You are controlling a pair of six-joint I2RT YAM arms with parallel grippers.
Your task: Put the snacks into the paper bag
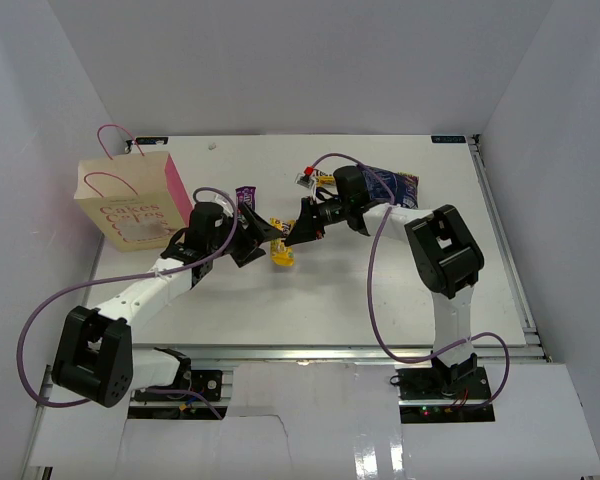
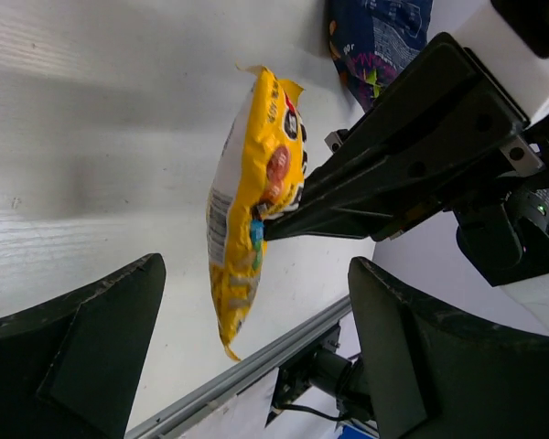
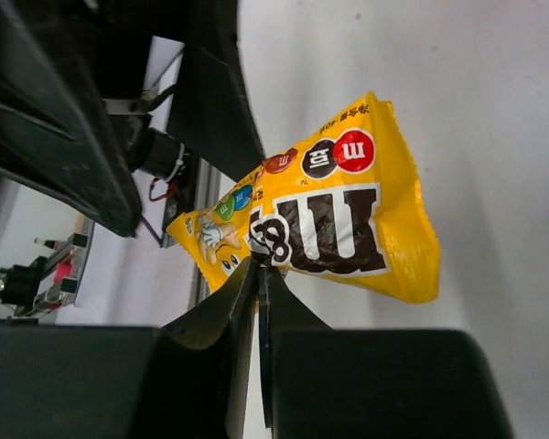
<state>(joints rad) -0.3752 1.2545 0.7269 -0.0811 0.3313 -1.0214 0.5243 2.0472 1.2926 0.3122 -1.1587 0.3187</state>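
My right gripper (image 1: 298,236) is shut on the edge of a yellow candy packet (image 1: 281,252) and holds it above the table's middle. In the right wrist view the closed fingertips (image 3: 261,265) pinch the packet (image 3: 334,219). My left gripper (image 1: 254,240) is open just left of it. In the left wrist view the packet (image 2: 252,201) hangs between and beyond its spread fingers (image 2: 101,338). The paper bag (image 1: 130,205) stands upright at the back left. The dark blue snack bag (image 1: 395,185), a purple packet (image 1: 245,195) and another yellow packet (image 1: 322,181) lie behind the grippers.
White walls close in the table on the left, back and right. A metal rail (image 2: 247,370) runs along the table's near edge. The left arm's purple cable (image 1: 205,195) loops near the paper bag.
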